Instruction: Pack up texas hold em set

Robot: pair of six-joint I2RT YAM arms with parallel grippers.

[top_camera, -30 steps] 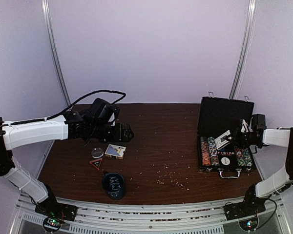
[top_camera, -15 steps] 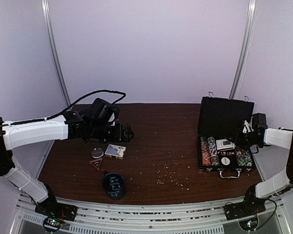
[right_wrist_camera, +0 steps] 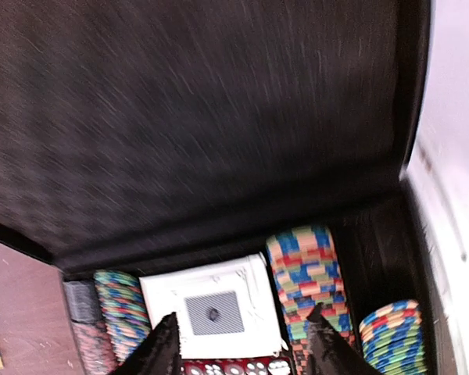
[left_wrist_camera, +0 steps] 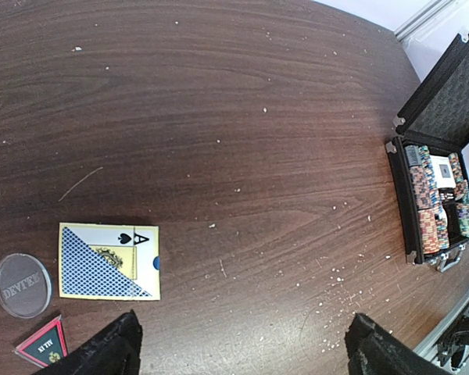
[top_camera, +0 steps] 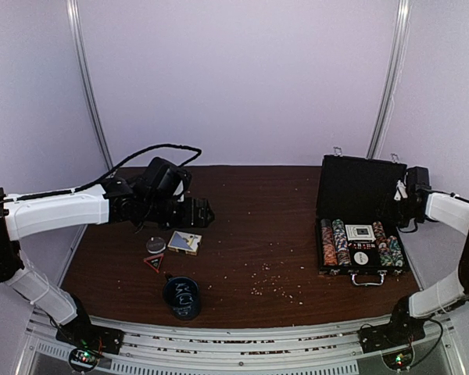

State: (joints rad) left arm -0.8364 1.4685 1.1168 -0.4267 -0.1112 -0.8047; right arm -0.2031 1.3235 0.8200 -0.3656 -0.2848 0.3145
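Observation:
The black case stands open at the right, lid upright. It holds multicoloured chip rolls and a white card deck, which also shows in the right wrist view. My right gripper is open and empty above the case's back, its fingertips astride the deck in that view. A second card deck with a blue and yellow back, a round clear dealer button and a red-edged triangular button lie on the table at the left. My left gripper hovers open just behind them.
A dark round cup with white scribbles stands near the front left. White crumbs are scattered over the brown table's middle. In the left wrist view the deck, round button and case show.
My right gripper let go of the white card deck, which now lies flat in the case, and drew back toward the lid. The left arm has not moved.

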